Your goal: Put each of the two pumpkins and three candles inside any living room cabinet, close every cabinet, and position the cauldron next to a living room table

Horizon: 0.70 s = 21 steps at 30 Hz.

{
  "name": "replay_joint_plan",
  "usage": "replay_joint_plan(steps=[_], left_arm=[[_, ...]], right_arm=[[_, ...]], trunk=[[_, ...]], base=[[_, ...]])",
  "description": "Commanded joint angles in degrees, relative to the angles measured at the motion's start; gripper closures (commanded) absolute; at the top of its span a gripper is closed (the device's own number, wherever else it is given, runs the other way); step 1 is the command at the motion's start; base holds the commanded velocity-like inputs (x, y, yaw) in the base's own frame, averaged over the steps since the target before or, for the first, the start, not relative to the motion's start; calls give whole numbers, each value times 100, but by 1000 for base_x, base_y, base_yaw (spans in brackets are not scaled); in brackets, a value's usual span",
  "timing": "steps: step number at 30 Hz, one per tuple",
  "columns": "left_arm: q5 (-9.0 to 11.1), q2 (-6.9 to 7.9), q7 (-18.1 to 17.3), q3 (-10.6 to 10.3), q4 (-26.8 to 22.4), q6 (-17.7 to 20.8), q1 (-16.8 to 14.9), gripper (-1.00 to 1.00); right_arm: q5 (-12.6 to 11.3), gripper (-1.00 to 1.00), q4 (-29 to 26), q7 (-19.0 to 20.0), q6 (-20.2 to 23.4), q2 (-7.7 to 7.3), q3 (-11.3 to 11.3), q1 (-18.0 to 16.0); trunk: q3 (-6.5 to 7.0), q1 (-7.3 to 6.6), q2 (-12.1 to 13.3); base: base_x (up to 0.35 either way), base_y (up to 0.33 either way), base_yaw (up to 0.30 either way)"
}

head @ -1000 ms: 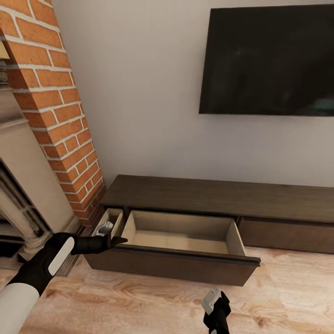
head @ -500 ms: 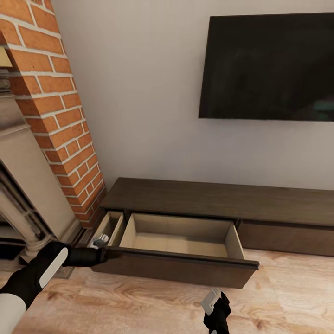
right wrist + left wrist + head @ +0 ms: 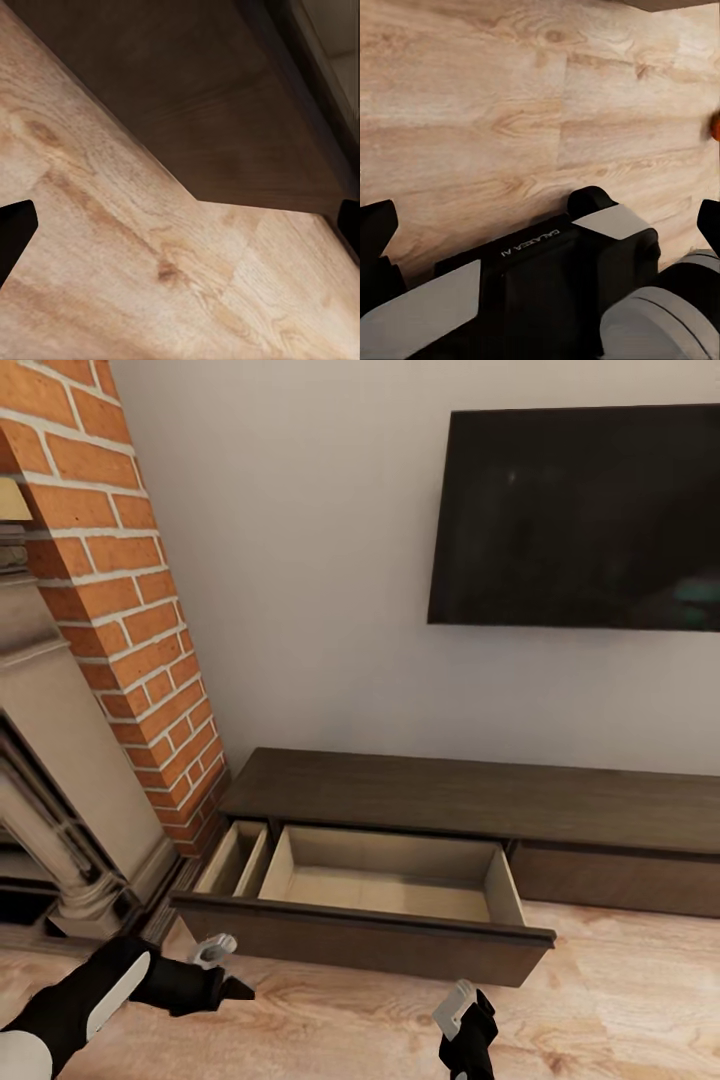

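Currently the cabinet stands against the white wall below a wall-mounted television, with a brick chimney column and a pale fireplace surround at its left end. Its large left drawer is pulled fully out over the wood floor, showing a pale beige interior with nothing in it; a narrow compartment just beside it at the left end is also open. The drawer front to the right is flush with the cabinet body. The left gripper hangs low over the floor, just in front of the open drawer's left corner and apart from it; its fingers are spread and nothing is between them. In the left wrist view the black fingertips sit wide apart at the picture edges over bare floor. The right gripper is near the lower edge of the head view, in front of the drawer; in the right wrist view its fingertips are likewise wide apart, empty, facing the dark drawer front.
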Motion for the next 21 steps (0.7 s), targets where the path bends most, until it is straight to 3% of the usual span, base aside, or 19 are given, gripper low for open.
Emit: replay_joint_plan(steps=[1, 2, 4, 8, 12, 17, 21], left_arm=[[2, -36, 2, -87, 137, -7, 0, -100], [-2, -131, 3, -334, 481, -32, 1, -100], [-3, -225, 4, -583, 820, -126, 4, -100], [-4, -467, 4, -821, 1636, -649, 9, -100], [-9, -667, 11, -896, 2539, -1424, 9, -100], [-12, -732, 46, -910, 3398, -2112, 11, -100], [1, -728, 155, -905, 4059, -3116, 33, -100]], right_arm=[[0, -100, 0, 0, -2, 0, 0, 0], [5, -100, 5, 1, 1, 4, 4, 2], [7, -100, 31, 1, 3, 8, 7, 4], [8, -100, 116, 1, -10, 9, 8, 8], [8, -100, 194, 33, -18, 9, 8, 9], [8, -100, 384, 109, -31, 17, 12, 9], [8, -100, 456, 121, -37, 59, 13, 9]], trunk=[[19, -23, 42], [37, -45, 82], [73, -89, 162], [144, -176, 322], [216, -264, 483], [306, -374, 683], [378, -462, 844]], base=[[0, 0, 0], [0, 0, 0], [0, 0, 0], [0, 0, 0], [0, 0, 0], [0, 0, 86], [0, 0, 252]])
